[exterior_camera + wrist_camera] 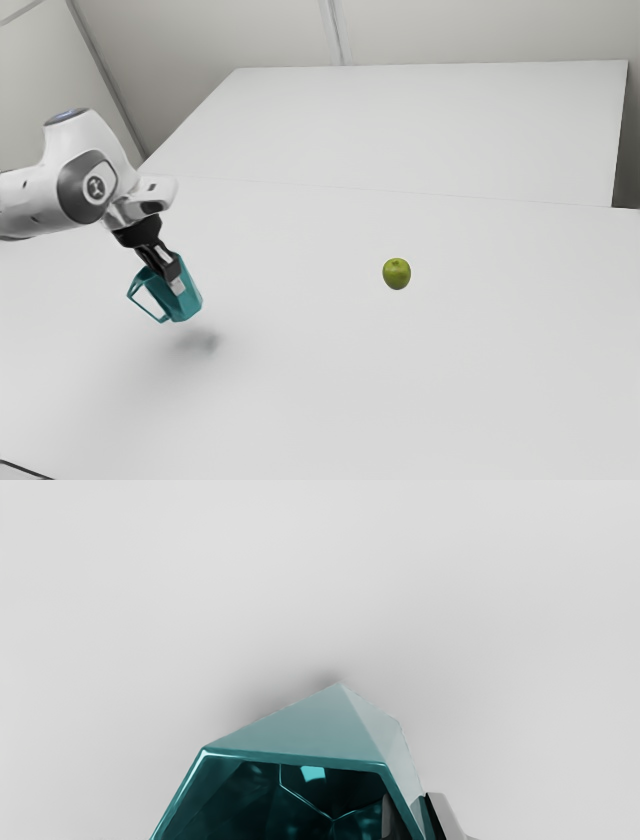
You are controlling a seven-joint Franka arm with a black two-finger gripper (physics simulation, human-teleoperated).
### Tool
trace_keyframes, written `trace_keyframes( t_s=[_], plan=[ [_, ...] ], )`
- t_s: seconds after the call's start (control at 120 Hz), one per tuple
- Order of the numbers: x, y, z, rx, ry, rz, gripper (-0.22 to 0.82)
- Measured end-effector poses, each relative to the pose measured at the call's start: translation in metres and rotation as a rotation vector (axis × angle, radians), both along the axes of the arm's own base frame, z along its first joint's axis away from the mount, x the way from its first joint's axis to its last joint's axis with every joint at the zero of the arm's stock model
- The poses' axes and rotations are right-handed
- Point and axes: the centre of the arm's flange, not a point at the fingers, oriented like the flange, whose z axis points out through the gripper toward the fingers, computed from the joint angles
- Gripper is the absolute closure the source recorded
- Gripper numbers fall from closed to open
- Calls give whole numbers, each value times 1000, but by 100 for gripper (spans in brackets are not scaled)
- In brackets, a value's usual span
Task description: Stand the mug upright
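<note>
One wall of the mug (186, 307) was pinched in the claw (177, 284); the mug hung tilted below it, above the table (400, 400). Gripped off-centre, it risked pivoting, landing on a base edge and toppling upon release.

A smooth white table (480, 390) is stretching across the exterior view, a thin line running over its far part. A round green fruit (397, 274) is resting directly on it, right of the exterior view's middle, and a soft grey shadow is falling nearer the exterior view's left.
</note>
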Motion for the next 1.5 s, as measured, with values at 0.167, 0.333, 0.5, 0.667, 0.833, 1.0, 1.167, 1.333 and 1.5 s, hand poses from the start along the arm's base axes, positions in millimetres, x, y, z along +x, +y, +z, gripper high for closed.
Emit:
trace_keyframes(
  t_s=[0.167,0.333,0.5,0.667,0.833,1.0,1.167,1.333,1.5],
  plan=[
    [6,-19,-1,75,-1,38,78],
    [12,-41,-9,144,6,72,78],
    [17,-52,-19,189,6,126,78],
    [23,-61,-26,224,-15,176,78],
    [28,-72,-36,245,-36,214,78],
    [32,-81,-48,251,-42,254,78],
    [35,-87,-57,250,-47,291,78],
    [37,-93,-63,250,-47,319,78],
    [37,-93,-71,252,-35,351,78]
  ],
)
